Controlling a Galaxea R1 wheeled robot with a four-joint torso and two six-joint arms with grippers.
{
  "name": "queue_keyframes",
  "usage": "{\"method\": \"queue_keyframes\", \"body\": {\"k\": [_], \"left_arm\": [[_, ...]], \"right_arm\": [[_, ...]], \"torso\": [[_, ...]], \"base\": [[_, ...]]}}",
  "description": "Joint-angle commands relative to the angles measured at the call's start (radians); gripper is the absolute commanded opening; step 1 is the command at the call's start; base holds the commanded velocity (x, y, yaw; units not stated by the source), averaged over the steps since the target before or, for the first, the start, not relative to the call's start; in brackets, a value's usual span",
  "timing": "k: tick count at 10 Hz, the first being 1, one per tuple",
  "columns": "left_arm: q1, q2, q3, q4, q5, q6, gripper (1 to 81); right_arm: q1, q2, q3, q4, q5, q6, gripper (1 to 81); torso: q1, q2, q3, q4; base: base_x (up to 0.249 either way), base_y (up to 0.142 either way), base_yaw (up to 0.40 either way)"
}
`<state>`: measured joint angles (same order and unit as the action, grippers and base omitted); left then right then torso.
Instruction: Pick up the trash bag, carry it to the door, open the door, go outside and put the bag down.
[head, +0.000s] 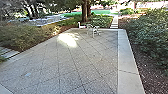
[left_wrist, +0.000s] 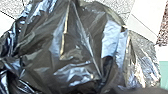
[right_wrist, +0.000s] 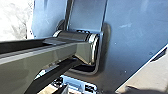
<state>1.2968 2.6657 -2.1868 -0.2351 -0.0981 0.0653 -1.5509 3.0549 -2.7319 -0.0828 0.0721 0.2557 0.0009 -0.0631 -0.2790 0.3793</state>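
Observation:
A black, shiny trash bag (left_wrist: 77, 47) shows large and crumpled in the left wrist view, with paving visible around its edges. It is close in front of the left wrist camera; its grip point is hidden among the folds. In the right wrist view are the robot's own dark plate and jointed bar, with bright ground at one side. No door is seen in the head view, where the robot faces an outdoor yard.
Paving (head: 82, 57) stretches ahead, edged by a pale concrete strip (head: 126, 65). Shrubs (head: 152, 35) and mulch lie along the right, more bushes (head: 22, 37) on the left. A light chair or small table (head: 93, 31) stands near the far edge, before a tree trunk (head: 85, 11).

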Motion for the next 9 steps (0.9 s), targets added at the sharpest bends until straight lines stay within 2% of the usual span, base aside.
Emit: {"method": "queue_keyframes", "body": {"k": [1,6,9], "left_arm": [[-0.191,-0.088,0.030,-0.107,0.150,-0.002,1.0],[-0.391,-0.098,-0.047,-0.191,0.310,-0.002,1.0],[-0.517,-0.099,-0.108,-0.214,0.422,-0.002,1.0]], "right_arm": [[0.007,0.034,0.017,-0.023,-0.084,-0.027,81.1],[0.002,0.029,0.018,-0.018,-0.084,-0.026,81.1],[-0.001,0.029,0.018,-0.020,-0.084,-0.024,81.1]], "torso": [[0.000,0.000,0.001,0.000],[0.001,0.001,-0.009,0.000],[0.001,0.001,-0.010,0.000]], "base": [[0.000,0.000,0.000],[0.000,0.000,0.000],[0.000,0.000,0.000]]}}
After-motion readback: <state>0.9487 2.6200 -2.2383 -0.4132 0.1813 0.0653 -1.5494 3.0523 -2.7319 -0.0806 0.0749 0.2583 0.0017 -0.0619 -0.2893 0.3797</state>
